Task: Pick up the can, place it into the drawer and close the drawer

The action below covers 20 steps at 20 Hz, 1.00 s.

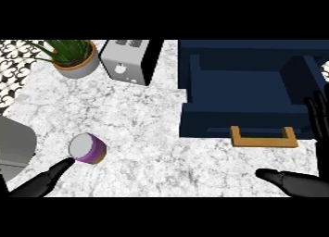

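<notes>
Already my left hand lies open and empty, fingertip just beside the purple can on the counter, while my right hand rests open by the open drawer.

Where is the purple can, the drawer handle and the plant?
can (pixel 88 148), head view, on its grey top end.
drawer handle (pixel 263 140), head view, on its wooden front bar.
plant (pixel 73 55), head view, on its pot's rim and leaves.
</notes>
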### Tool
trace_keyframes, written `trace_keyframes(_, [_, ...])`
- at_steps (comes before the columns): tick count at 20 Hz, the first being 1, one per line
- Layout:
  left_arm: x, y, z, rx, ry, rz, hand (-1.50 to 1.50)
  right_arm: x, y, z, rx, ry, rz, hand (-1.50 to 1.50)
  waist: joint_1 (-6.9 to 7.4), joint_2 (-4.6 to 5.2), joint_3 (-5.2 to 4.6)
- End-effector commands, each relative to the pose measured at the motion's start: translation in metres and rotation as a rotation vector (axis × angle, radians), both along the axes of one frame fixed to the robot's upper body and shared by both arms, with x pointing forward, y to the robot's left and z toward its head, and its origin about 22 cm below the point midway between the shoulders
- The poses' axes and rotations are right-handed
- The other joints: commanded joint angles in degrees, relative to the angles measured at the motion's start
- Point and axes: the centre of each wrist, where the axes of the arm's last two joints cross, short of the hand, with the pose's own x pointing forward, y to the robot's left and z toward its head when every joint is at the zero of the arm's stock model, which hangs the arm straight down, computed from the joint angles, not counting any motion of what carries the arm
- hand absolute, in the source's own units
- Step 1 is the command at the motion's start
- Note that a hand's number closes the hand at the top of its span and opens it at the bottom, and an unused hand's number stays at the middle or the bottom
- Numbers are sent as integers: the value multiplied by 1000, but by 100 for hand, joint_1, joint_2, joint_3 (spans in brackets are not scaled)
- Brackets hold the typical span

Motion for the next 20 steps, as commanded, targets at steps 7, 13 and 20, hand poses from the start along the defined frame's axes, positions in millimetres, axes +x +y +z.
trace_keyframes(7, [-27,-50,10,-90,62,142,-150,-16,-13,-12,28,71,-33,-150,-108,3,-2])
trace_keyframes(13, [-26,-58,19,-103,87,130,-150,-12,-11,-3,-3,65,-31,-150,-99,5,-5])
trace_keyframes(20, [19,-62,-21,-112,136,147,-150,-4,-21,-14,3,54,-40,-150,-105,10,-7])
